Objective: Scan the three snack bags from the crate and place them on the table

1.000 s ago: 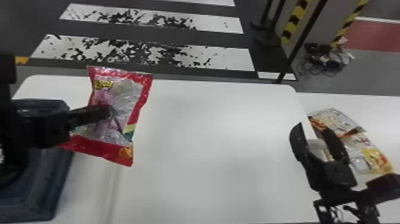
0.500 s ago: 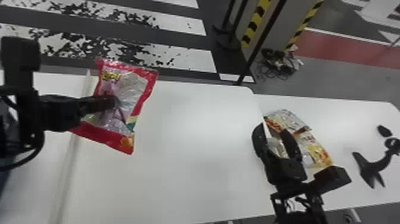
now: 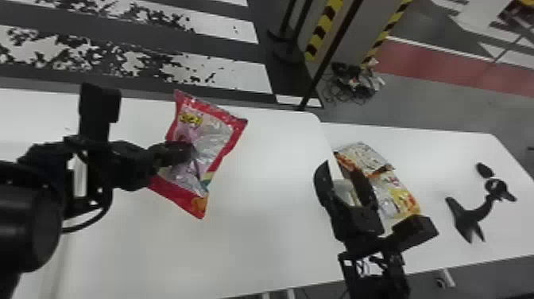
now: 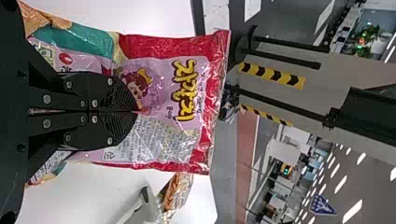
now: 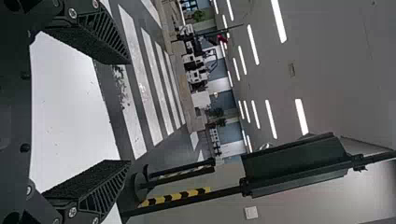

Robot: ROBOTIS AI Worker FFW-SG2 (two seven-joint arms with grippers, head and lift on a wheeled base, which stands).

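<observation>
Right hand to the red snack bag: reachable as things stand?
Probably yes: the right hand is open, nothing appears to stand between it and the red snack bag, and the left hand, closed on the bag, leaves its right edge free.

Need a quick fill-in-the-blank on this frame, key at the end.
The red-bordered snack bag is held in the robot's ____ gripper. The jaws of the right gripper stand ____. The other snack bags lie on the robot's ____ side of the held bag. The tabletop below the held bag is coloured ____.

left; open; right; white
</observation>
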